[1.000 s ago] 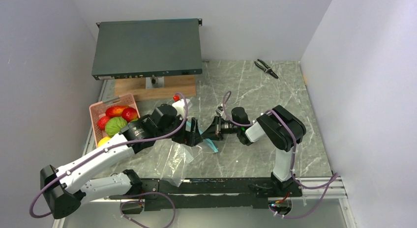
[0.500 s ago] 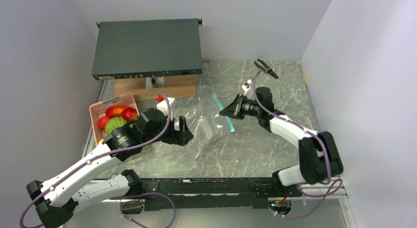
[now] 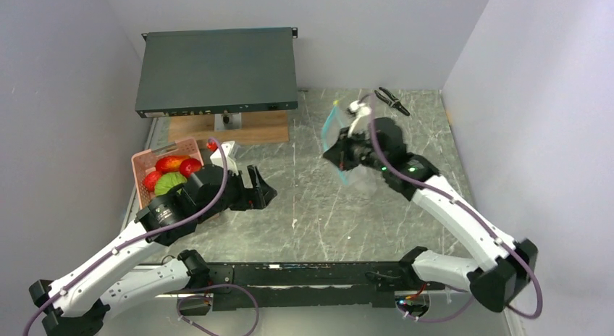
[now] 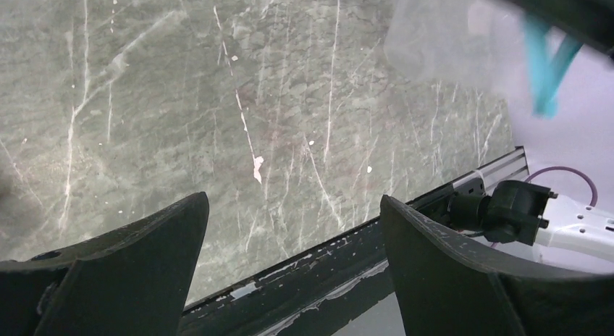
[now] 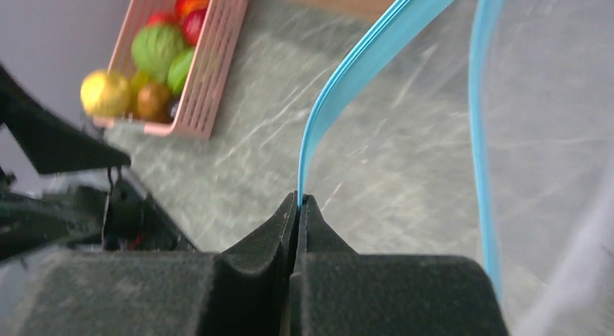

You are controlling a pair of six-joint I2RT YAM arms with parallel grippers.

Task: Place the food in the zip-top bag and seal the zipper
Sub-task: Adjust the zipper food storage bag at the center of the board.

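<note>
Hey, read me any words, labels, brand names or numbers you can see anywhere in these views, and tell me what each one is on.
No text can be read in any view.
On the dark equipment box: small marks along its front edge, too small to read.
On the zip-top bag: clear plastic, no print visible; its zipper is plain teal-blue.
On the pink basket: no label showing.

We see the clear zip-top bag (image 3: 357, 177), teal-blue zipper (image 5: 362, 68), pink basket (image 5: 215, 66), and grey table (image 3: 311, 206) veined white.
</note>
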